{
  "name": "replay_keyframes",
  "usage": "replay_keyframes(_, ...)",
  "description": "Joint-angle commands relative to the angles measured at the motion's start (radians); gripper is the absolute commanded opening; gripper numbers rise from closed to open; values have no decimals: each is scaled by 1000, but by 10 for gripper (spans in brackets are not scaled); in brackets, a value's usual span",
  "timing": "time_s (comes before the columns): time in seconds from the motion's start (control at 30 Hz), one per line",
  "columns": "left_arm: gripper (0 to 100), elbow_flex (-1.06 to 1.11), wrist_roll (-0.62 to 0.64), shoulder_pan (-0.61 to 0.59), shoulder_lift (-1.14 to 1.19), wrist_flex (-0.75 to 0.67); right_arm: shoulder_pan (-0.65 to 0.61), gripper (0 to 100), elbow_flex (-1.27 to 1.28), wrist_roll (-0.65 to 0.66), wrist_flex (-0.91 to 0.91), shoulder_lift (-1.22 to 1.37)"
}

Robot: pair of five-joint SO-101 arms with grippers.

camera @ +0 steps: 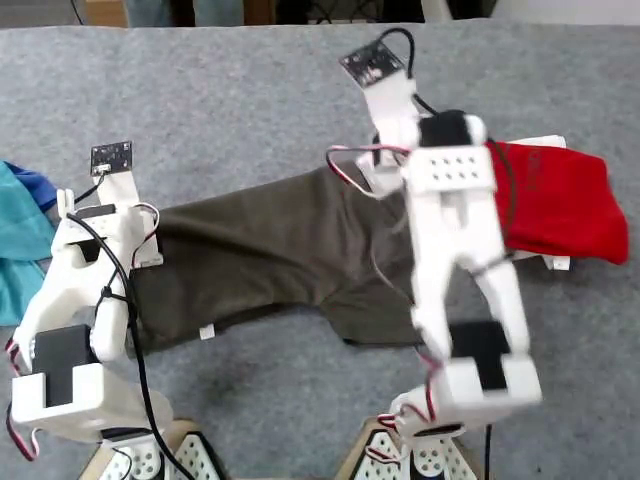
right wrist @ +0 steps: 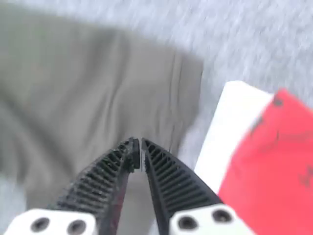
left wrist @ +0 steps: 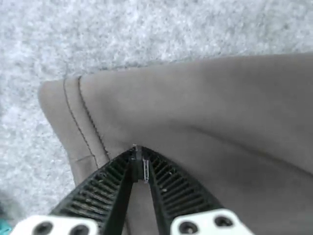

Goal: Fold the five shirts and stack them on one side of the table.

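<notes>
An olive shirt lies spread across the middle of the grey table. My left gripper is at its left end. In the left wrist view that gripper is shut on the olive shirt just inside the stitched hem, with creases running up to the tips. My right gripper is at the shirt's far right corner. In the right wrist view it is shut over the olive fabric near a hem, and a pinch on the cloth is not discernible. A folded red shirt lies at the right.
The red shirt rests on a white shirt right beside the olive shirt's edge. A teal shirt and a blue one are bunched at the table's left edge. Bare grey table stretches behind the olive shirt.
</notes>
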Motion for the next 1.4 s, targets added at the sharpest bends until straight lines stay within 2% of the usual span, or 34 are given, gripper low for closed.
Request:
replay_keyframes(0.0, 29, 7, -11, -1, -12, 9, -17, 15, -136, -71, -100, 217)
replay_keyframes(0.13, 29, 7, -11, -2, -12, 9, -17, 15, -334, -155, -153, 486)
replay_keyframes(0.27, 29, 1, -15, -2, -11, 0, 6, 15, -631, -169, -121, 710)
replay_keyframes(0.4, 29, -1, -138, -33, -11, 0, 37, 15, -937, -169, 34, 868)
replay_keyframes(0.7, 29, -65, -147, -102, -17, 12, 77, 15, -1520, -161, 387, 1124)
replay_keyframes(0.77, 29, -94, -147, -113, -51, 57, 72, 15, -1621, -161, 454, 1147)
replay_keyframes(0.93, 29, -125, -199, -56, -235, 236, 72, 15, -1598, -140, 494, 1070)
replay_keyframes(1.13, 29, -25, -261, 61, -489, 354, 66, 15, -1575, -141, 499, 961)
replay_keyframes(1.27, 30, 62, -258, 81, -600, 566, 100, 15, -1472, -147, 503, 891)
replay_keyframes(1.37, 30, 150, -258, 51, -629, 551, 95, 15, -1303, -144, 502, 820)
